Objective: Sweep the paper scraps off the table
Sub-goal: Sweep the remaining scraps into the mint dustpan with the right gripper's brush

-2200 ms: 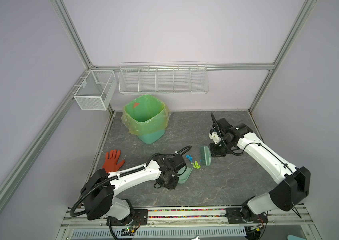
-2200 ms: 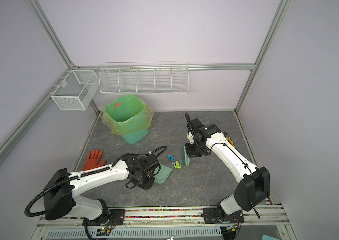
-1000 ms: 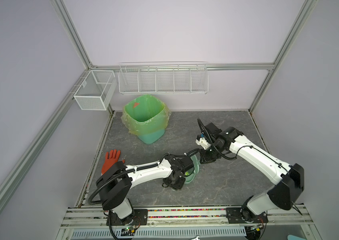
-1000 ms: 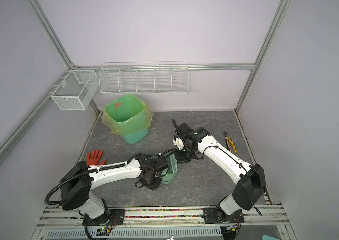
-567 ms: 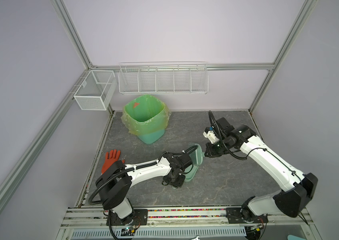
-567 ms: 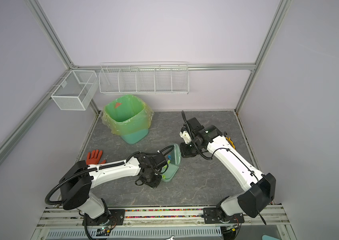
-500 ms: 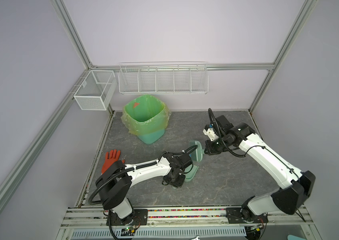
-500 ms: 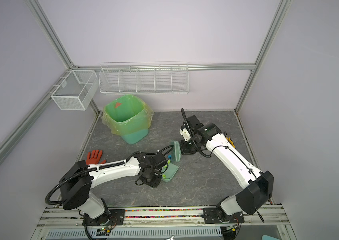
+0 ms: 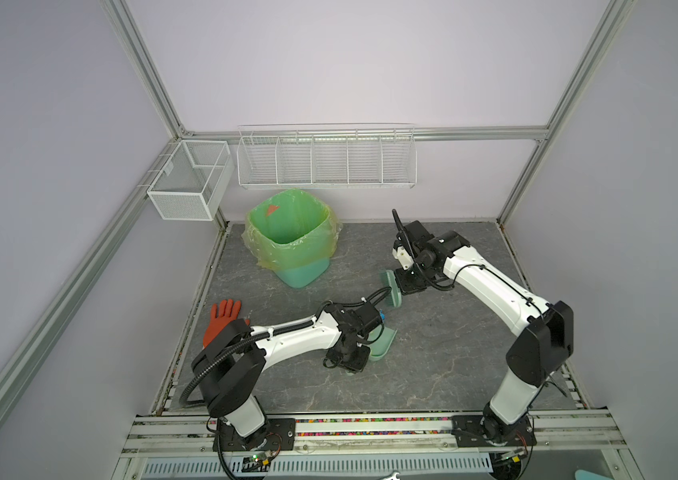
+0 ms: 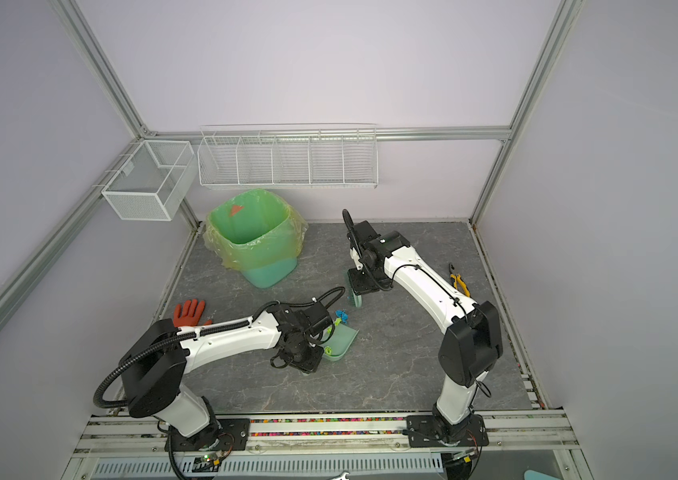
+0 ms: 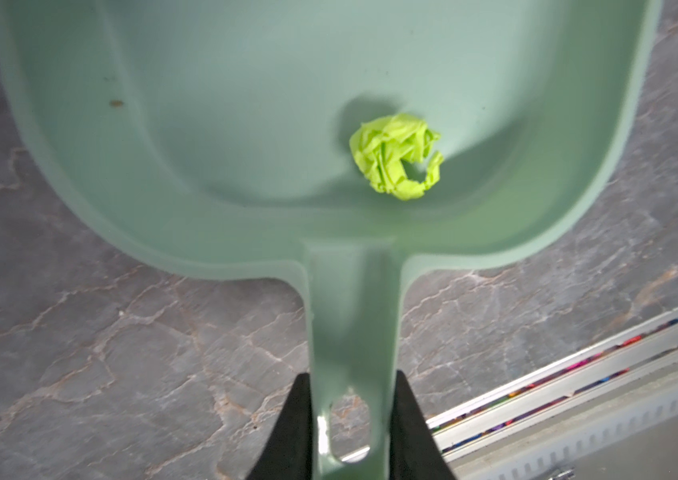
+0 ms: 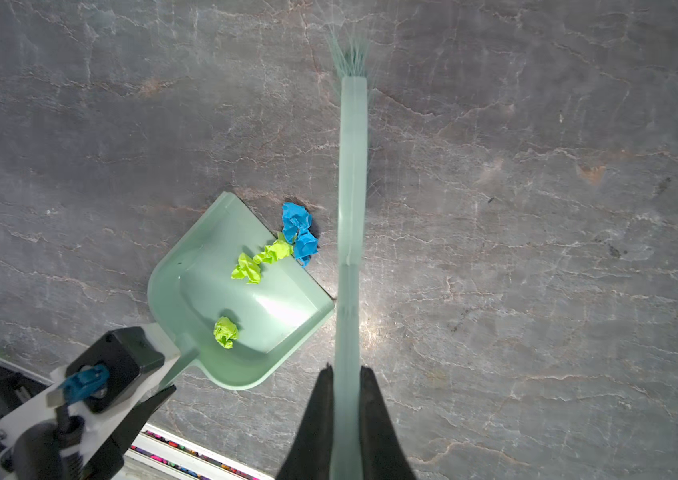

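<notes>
Brush (image 9: 391, 289) drew back from dustpan (image 10: 344, 338); left tool (image 11: 352, 376) grips dustpan, right tool (image 12: 345, 370) brush; scraps (image 10: 342, 318) half-hidden.

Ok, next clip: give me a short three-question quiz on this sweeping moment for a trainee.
1. True or false: the left hand grips the dustpan by its handle.
2. The blue paper scraps lie: A deep inside the dustpan; B on the table at its lip; C on its handle.
3. Fill in: the right hand is shut on the ___.
Key: 1 true; 2 B; 3 brush.
</notes>
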Controlling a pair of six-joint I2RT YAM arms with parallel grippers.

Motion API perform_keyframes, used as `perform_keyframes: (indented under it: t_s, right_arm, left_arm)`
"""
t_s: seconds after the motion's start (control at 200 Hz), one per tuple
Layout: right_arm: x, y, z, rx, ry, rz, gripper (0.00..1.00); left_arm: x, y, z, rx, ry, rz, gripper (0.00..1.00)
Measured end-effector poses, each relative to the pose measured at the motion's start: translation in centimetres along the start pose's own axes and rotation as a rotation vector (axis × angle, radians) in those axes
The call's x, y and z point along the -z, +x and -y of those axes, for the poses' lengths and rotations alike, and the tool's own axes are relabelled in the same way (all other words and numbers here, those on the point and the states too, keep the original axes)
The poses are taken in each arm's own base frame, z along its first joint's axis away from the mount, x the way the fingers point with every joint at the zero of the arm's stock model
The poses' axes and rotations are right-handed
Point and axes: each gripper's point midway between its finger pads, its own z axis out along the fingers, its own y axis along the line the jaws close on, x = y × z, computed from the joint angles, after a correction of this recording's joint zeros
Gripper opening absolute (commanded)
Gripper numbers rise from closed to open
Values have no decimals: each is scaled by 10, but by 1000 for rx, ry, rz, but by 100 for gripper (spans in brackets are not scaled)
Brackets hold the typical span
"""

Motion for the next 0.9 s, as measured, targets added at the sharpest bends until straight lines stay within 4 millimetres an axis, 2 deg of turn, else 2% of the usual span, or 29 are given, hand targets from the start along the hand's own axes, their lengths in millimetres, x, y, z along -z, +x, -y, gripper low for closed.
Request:
perform_keyframes:
  t_s: [0.22,0.36,0.54,0.66,0.77,0.9]
  right_arm:
    - [-6,11,-23,41,-73,-42,7]
    - [-11,38,-35,55,-125,-93,7]
    - [11,76,-43,41,-220,-99,7]
    - [29,95,-48,23,-279,-82,7]
    - [41,101,-47,5,-297,-56,7]
    - [44,99,-42,-24,-284,-37,7]
  left_arm:
    - [-4,1,1,1,-1,-29,0]
    - [-5,1,0,3,-4,-47,0]
    - [-5,0,-1,2,-4,-46,0]
    - [-5,-3,-2,7,-9,-44,0]
    - [-4,-6,-1,9,-10,-40,0]
    - [-3,-7,-1,9,-17,-44,0]
